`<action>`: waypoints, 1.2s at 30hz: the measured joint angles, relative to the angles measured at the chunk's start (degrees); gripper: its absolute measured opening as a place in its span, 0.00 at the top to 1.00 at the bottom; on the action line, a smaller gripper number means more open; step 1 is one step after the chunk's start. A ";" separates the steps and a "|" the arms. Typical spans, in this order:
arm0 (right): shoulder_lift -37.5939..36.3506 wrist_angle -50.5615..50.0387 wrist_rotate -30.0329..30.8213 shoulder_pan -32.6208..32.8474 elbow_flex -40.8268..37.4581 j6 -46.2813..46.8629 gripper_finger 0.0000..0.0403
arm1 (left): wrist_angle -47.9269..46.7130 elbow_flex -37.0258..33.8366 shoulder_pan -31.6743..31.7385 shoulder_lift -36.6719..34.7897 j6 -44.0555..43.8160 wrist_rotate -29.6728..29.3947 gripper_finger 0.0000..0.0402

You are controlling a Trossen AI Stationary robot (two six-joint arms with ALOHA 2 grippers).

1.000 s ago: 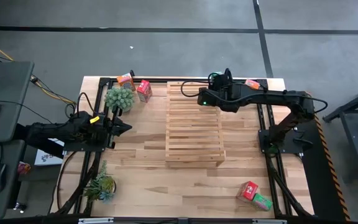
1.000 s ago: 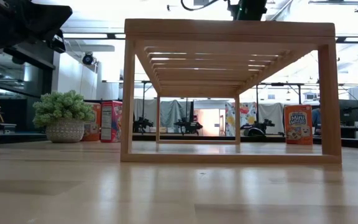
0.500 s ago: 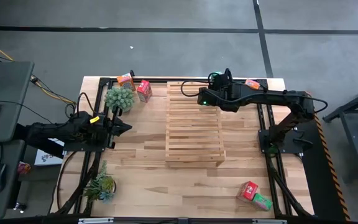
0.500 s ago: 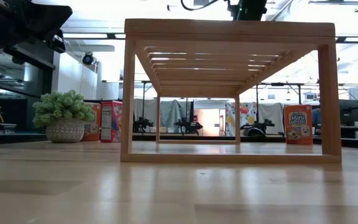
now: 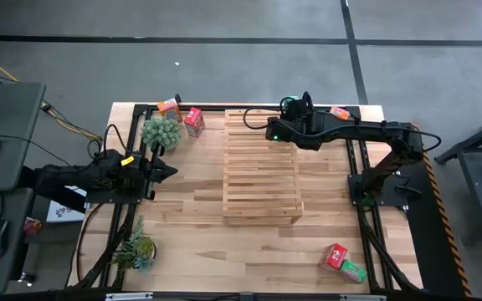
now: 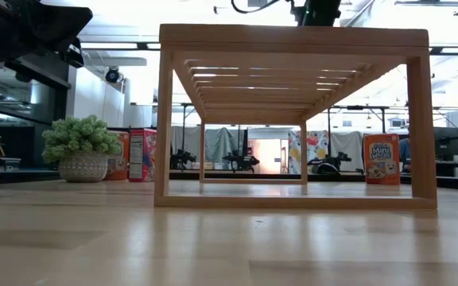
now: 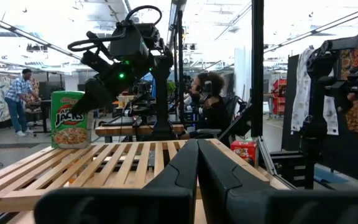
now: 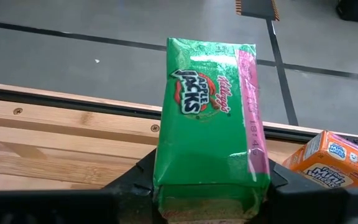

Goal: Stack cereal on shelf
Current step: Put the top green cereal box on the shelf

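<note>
We are gripping a green Apple Jacks box (image 8: 209, 127) in our right gripper (image 8: 207, 180), holding it upright on the slatted shelf's (image 5: 261, 171) far end, our left gripper (image 7: 197, 163) waiting pinched closed beside the shelf.

the shelf (image 5: 261, 165) stands in the middle of the table (image 5: 191, 226). two cereal boxes (image 5: 182, 115) and a plant (image 5: 161, 131) are at its far left, another box (image 5: 340, 112) at its far right. two more boxes (image 5: 342, 262) lie near the front right corner, a second plant (image 5: 135, 248) at the front left.
</note>
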 joint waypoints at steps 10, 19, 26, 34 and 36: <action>0.00 -0.02 -0.02 0.00 -0.02 0.01 0.68 | 0.00 0.00 0.01 0.00 0.00 0.00 1.00; 0.02 0.03 0.00 0.00 -0.07 0.03 0.64 | 0.00 0.00 0.02 0.00 0.00 0.00 1.00; 0.13 0.02 0.02 0.02 -0.13 0.16 0.57 | 0.01 0.00 0.02 -0.01 0.00 0.00 1.00; 0.15 -0.09 -0.34 0.02 -0.17 -0.99 0.44 | 0.01 0.00 0.02 0.00 0.00 -0.02 1.00; 0.15 -0.19 -0.44 0.02 0.00 -1.48 0.41 | 0.00 0.00 0.01 -0.01 0.00 0.00 1.00</action>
